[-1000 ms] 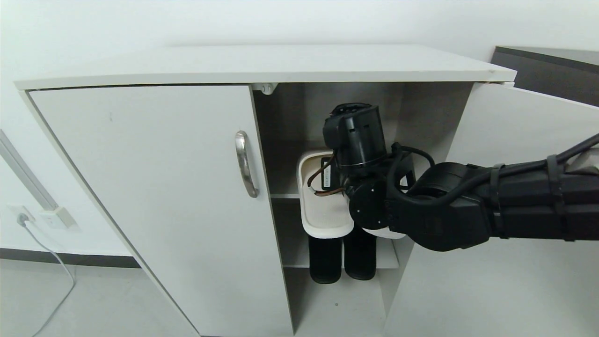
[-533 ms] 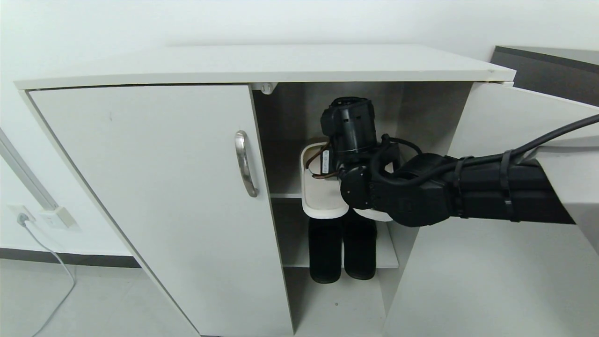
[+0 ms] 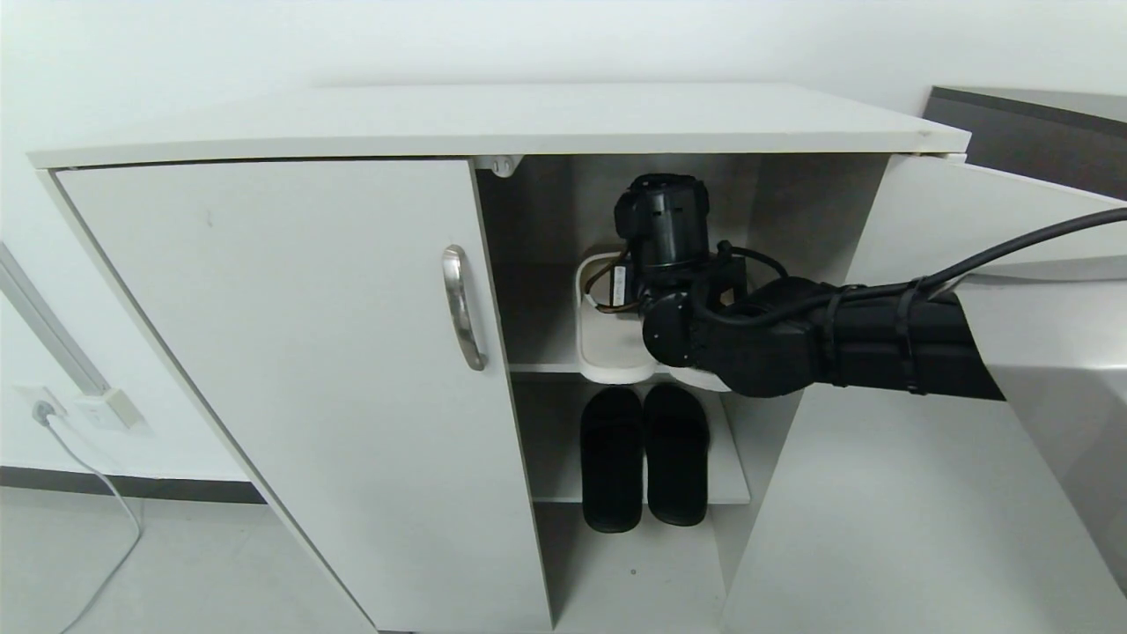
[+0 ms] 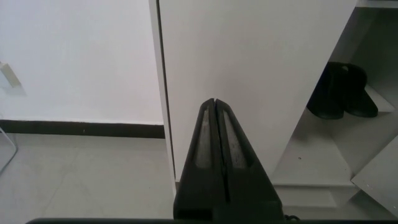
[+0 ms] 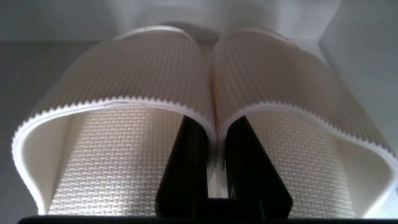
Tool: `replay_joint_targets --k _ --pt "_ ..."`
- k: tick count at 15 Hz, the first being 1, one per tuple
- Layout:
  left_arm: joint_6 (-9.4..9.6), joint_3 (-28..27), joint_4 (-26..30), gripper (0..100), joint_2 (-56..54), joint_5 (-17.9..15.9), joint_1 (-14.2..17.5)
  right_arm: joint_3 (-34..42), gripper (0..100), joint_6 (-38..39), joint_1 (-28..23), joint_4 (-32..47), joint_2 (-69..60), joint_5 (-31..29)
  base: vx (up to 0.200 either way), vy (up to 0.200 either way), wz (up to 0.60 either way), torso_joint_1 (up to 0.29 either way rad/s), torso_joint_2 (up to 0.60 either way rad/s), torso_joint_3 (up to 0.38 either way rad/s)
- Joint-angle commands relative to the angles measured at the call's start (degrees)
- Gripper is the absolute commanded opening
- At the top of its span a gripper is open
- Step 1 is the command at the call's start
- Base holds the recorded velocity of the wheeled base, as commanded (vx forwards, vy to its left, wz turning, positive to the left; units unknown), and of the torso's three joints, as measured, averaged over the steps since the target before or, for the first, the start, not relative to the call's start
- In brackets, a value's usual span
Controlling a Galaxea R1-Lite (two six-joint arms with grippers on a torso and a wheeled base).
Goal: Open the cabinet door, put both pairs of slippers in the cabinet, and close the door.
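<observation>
The white cabinet (image 3: 493, 123) has its right door (image 3: 924, 493) swung open and its left door (image 3: 264, 352) closed. A pair of white slippers (image 3: 607, 348) lies side by side at the upper shelf, heels at its front edge. My right gripper (image 5: 216, 124) reaches into the cabinet. It is shut on the white slippers (image 5: 124, 81), its fingers under the straps pinching the two inner sides together. A pair of black slippers (image 3: 643, 458) rests on the lower shelf (image 3: 731, 484). My left gripper (image 4: 214, 106) is shut on nothing, low in front of the closed left door, with the black slippers (image 4: 342, 90) off to one side.
A metal handle (image 3: 462, 308) sits on the closed left door. A wall socket with a cable (image 3: 40, 412) is low on the wall to the left. Grey floor lies in front of the cabinet (image 4: 87, 180).
My right arm has pushed the white slippers up and deeper into the cabinet onto the upper shelf. The black slippers below are now fully uncovered.
</observation>
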Motion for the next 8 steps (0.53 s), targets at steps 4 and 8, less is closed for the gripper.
replay_joint_targets --k 4,8 --pt "-0.02 -0.06 0.0 0 0.07 0.02 -0.01 -1.29 0 -0.27 -0.19 -0.1 1.76 0.02 0.0 0.0 0.0 0.0 0.0 0.0" --pt "-0.02 -0.06 0.0 0 0.07 0.02 -0.01 -1.11 0 -0.27 -0.28 -0.19 2.29 0.02 0.0 0.0 0.0 0.0 0.0 0.0"
